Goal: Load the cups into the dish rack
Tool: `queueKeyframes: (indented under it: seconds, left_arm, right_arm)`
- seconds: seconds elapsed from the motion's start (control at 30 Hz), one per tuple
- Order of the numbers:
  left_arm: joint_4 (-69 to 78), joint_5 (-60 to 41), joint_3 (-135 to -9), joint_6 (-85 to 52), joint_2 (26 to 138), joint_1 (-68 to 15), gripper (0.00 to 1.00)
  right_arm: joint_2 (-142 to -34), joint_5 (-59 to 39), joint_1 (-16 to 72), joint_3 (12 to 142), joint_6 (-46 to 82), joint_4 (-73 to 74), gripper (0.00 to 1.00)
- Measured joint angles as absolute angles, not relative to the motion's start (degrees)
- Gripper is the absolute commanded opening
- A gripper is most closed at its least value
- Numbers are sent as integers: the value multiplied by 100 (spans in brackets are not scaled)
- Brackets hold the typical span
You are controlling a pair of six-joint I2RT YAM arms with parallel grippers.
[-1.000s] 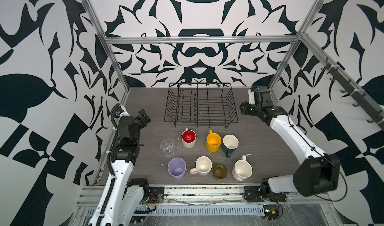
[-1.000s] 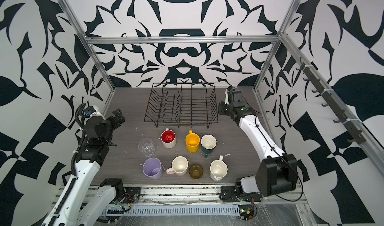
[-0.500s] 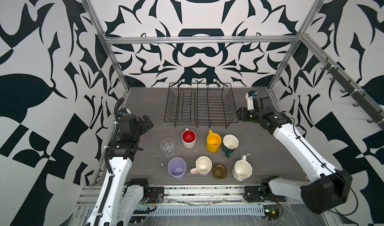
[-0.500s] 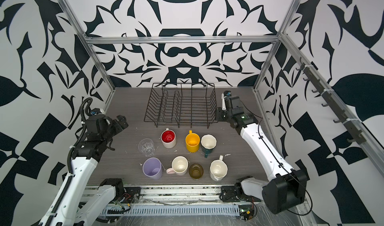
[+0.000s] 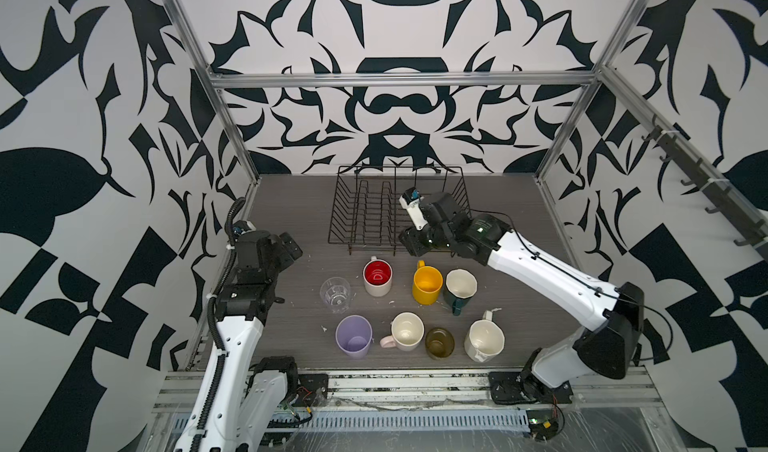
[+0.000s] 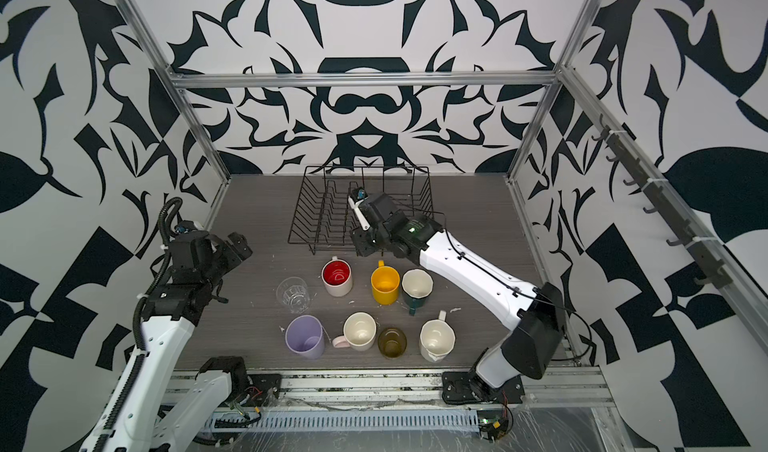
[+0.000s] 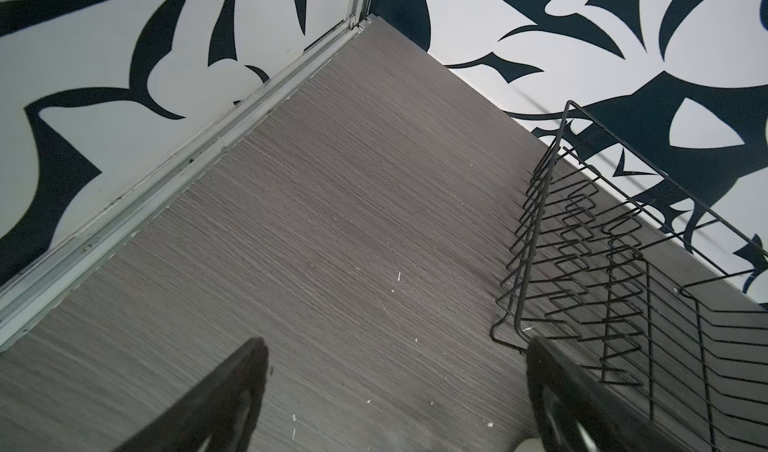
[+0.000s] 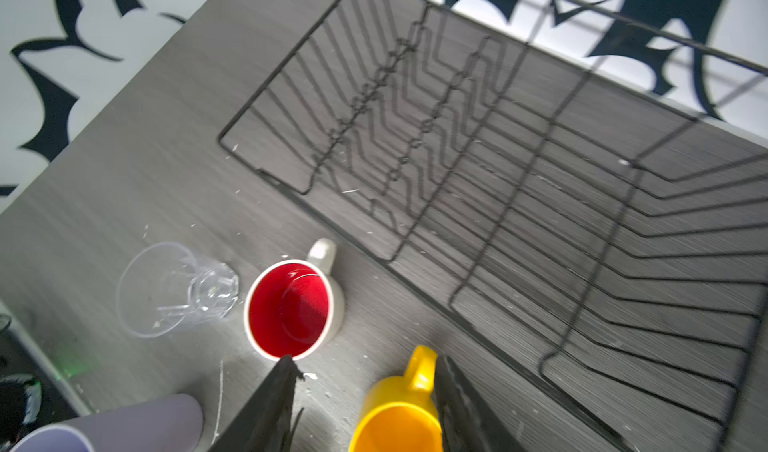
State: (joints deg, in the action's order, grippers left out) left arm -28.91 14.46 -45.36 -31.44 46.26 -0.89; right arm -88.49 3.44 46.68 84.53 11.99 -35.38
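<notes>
the right jaws, at the tip of the right arm (image 5: 540, 271), stand partly spread and pinch nothing. in the right wrist view their two dark fingers (image 8: 270, 412) frame the handle of the yellow mug (image 8: 399, 421), which stands below them on the surface (image 5: 291, 204). in both top views they hover at the near edge of the dish rack (image 5: 361, 221), just above that handle.

the left jaws, on the left arm (image 5: 237, 337), are spread as wide as they go and are empty. in the left wrist view the fingers (image 7: 216, 400) hang over bare surface beside a corner of the rack, well apart from every cup.

nothing of the task is done, by my reading: the rack holds no cup, and all the loading is left.

count: one dish rack, two arms, eight cups. all the cups stand upright and mouth-up on the surface, in two rows of four in front of the rack.

- nearer the rack: clear glass (image 5: 336, 295), red-lined mug (image 5: 377, 277), yellow mug, dark green mug (image 5: 460, 289).
- nearer the arm bases: lilac tumbler (image 5: 353, 336), cream mug with a pink handle (image 5: 407, 331), olive glass (image 5: 439, 343), white faceted mug (image 5: 484, 341).

i judge the yellow mug the likely first pick.
</notes>
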Motion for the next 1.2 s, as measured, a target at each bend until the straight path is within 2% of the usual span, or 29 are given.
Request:
queueKeyframes:
  seconds: [0.4, 0.5, 0.77, 0.87, 1.2]
  left_arm:
    - [-2829, 1280, -4410, -3234, 4674, -34, 100]
    - [-2969, 1044, -4410, -3264, 4711, -27, 96]
    - [-3813, -368, -4305, -3505, 4733, -43, 77]
    - [-4060, -781, -4222, -3664, 4823, -104, 75]
    - [-4779, -377, -4215, -4377, 5033, -1330, 68]
  right_arm:
    - [-9290, 331, 5266, 8468, 1337, -3747, 54]
    - [-9472, 290, 5384, 8468, 1363, -3747, 55]
    - [-9504, 458, 5360, 8545, 1326, -3739, 60]
    - [-9474, 572, 5310, 8604, 1264, -3741, 62]
    - [-8943, 676, 4899, 8471, 1186, -3614, 66]
